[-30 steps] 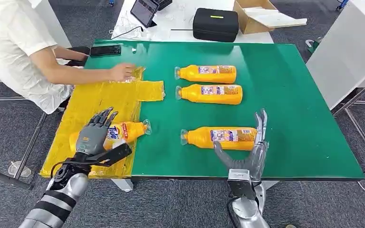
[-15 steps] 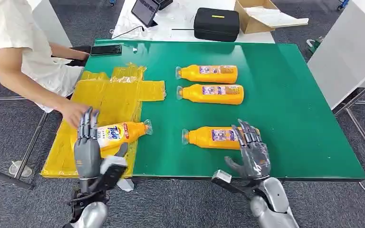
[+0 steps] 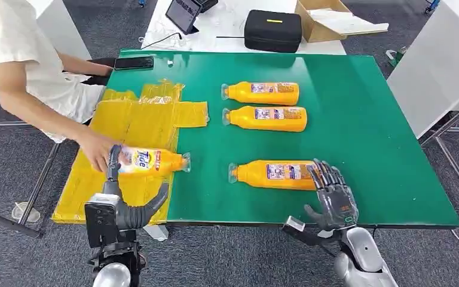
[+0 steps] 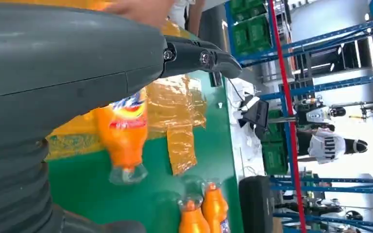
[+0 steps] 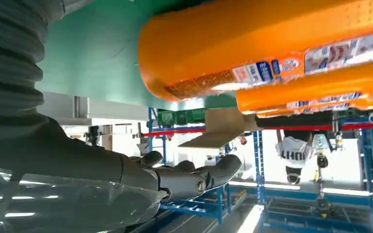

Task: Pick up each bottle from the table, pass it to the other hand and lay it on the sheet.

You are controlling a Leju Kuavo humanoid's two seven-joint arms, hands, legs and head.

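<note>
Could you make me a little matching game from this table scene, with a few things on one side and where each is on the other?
Things:
1. Tide bottle
2. black phone
3. right hand
4. black case

Places:
A. on the white table beyond the green one
B. at the base of the nearest bottle on the green
C. on the yellow sheet
D. far left corner of the green table

Pairs: 1-C, 2-D, 3-B, 4-A

An orange bottle (image 5: 252, 43) is seen lying on the green bench (image 5: 97, 53), another bottle (image 5: 315, 94) beyond it; the fingers (image 5: 194, 179) are held apart, empty.
</note>
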